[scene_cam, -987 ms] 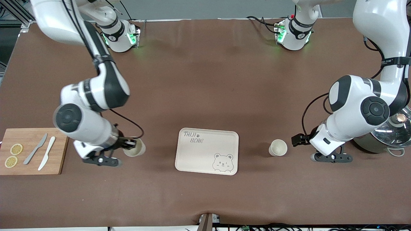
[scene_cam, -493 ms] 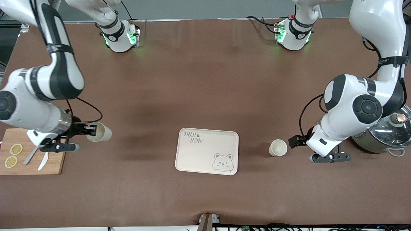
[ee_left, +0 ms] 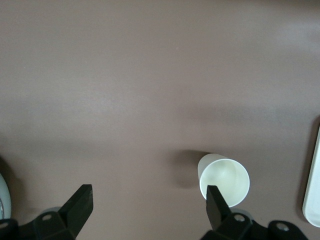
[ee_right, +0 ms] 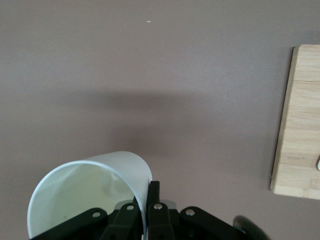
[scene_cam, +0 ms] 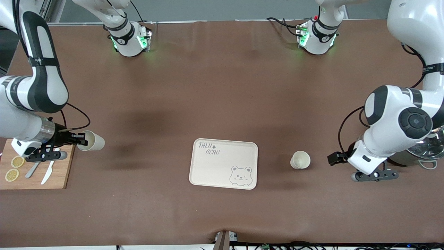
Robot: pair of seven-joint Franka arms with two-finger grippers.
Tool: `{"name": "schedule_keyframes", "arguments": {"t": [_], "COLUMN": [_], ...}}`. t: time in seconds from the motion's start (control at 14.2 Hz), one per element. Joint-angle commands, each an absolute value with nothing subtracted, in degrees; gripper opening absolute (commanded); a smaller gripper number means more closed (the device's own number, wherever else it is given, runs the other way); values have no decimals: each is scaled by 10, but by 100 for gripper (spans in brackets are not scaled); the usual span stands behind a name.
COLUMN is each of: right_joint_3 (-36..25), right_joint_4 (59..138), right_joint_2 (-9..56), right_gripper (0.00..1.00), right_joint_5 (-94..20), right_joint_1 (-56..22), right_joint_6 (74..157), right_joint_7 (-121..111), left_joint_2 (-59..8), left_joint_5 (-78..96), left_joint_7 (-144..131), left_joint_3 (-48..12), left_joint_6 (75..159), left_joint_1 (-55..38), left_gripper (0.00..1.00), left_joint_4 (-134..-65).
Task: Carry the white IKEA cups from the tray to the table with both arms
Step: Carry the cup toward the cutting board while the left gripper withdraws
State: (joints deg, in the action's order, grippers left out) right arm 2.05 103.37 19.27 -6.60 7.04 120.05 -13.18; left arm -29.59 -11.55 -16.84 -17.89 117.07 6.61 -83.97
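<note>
Risk: R gripper (scene_cam: 80, 140) pinches only the rim wall of one cup (scene_cam: 91, 140), held tilted over the table (scene_cam: 222, 90) by the cutting board (scene_cam: 38, 173) edge. Thin grip, so cup may slip or tip on release, or land on board instead of table. R arm reaches well above the table toward its own table end. L gripper (scene_cam: 333, 159) open, empty, near 2nd cup (scene_cam: 300, 160), which stands upright on table beside the tray (scene_cam: 223, 164); tray empty.

Wide bare counter (scene_cam: 222, 86) lies between the arm bases and the tray (scene_cam: 223, 163). The cutting board (scene_cam: 34, 173) and what looks like a lidded pot (scene_cam: 425, 149) crowd its two ends.
</note>
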Motion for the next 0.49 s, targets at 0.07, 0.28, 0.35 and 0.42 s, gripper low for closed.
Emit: {"name": "schedule_keyframes", "arguments": {"t": [0.07, 0.28, 0.35, 0.42], "right_joint_3": [29, 30, 30, 30], "right_joint_4": [1099, 1129, 1129, 1129], "right_joint_2": [179, 190, 199, 207], "right_gripper": [0, 0, 0, 0], "right_joint_5": [-80, -80, -80, -80], "right_joint_1": [80, 73, 74, 73], "right_joint_6": [1263, 1314, 1317, 1324], "right_joint_7": [-150, -150, -150, -150], "left_joint_2": [-295, -266, -253, -243], "left_joint_5": [-111, -103, -102, -102], "left_joint_7": [-159, -167, -167, -166], "left_joint_3": [-189, -206, -209, -210], "left_joint_6": [1168, 1156, 1147, 1137], "left_joint_1": [68, 68, 69, 73], "left_gripper": [100, 100, 100, 100], "left_joint_4": [-829, -828, -825, -824]}}
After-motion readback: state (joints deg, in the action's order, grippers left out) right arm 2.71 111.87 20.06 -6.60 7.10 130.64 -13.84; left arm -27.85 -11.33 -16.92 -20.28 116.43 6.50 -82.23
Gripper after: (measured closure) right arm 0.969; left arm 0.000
